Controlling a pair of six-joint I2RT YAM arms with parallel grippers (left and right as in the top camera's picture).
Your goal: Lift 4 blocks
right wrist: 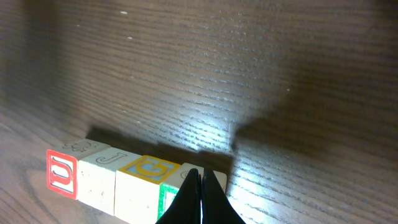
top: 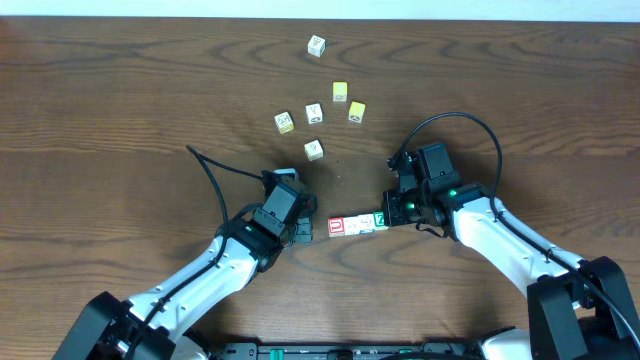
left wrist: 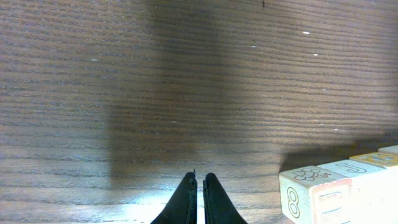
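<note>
Blocks (top: 357, 224) sit on the wooden table (top: 120, 110) in one tight row of four, end to end, with the red-faced one (right wrist: 62, 174) at one end and the green-faced one (right wrist: 166, 200) at the other. Left gripper (left wrist: 199, 182) is clenched on nothing, near the red end but clear of it. Right gripper (right wrist: 200, 182) is pinched together too, also empty, tips right at the green end. Six loose cubes (top: 314, 113) lie scattered farther back.
</note>
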